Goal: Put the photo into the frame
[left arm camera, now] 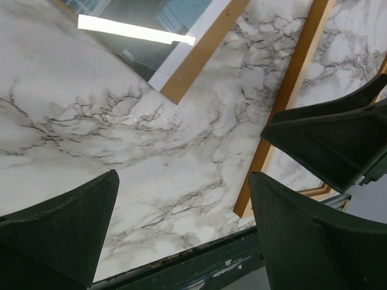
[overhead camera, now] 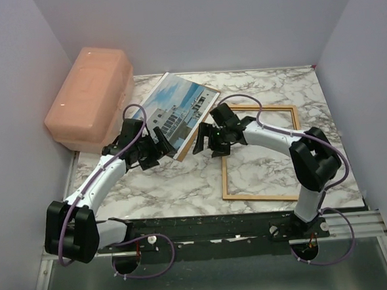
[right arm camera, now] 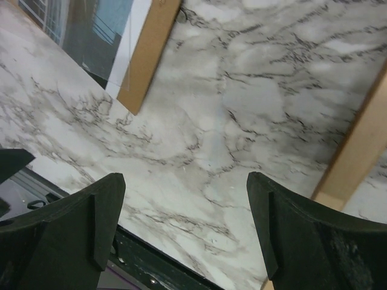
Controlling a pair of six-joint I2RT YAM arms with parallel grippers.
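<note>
The right gripper (right arm camera: 184, 178) stood wide open with nothing between its fingers, only bare marble below them. The left gripper (left arm camera: 184, 181) was the same: spread and empty. From above, the two hung close together over the middle of the table (overhead camera: 176, 185), tips turned toward each other. The right one's dark fingers showed at the edge of the left wrist view.

Between and just behind them lay the near corner of the photo (overhead camera: 175, 110). The print rested face up on a plain brown backing board (right arm camera: 148, 54), and its white margin stopped a little short of the board's edge. Print and board sat askew at the back of the table, their far side near a pink box (overhead camera: 89, 99). Whether that far end lay flat or was propped, the views did not show.

The frame (overhead camera: 259, 196) lay flat on the marble to the right, partly under the right arm and apart from the board. Its opening was empty, with nothing yet set inside.

The print looked light, thin and likely to bend, and a bright stripe of glare across it suggested a glossy, slippery face. Lying flush on the board, it offered little for fingers to get under. The white margin at the near corner seemed the best place to grip, perhaps after nudging the sheet past the board's edge. A light pinch there would keep clear of the picture itself, though held by one corner the sheet might sag or crease.
</note>
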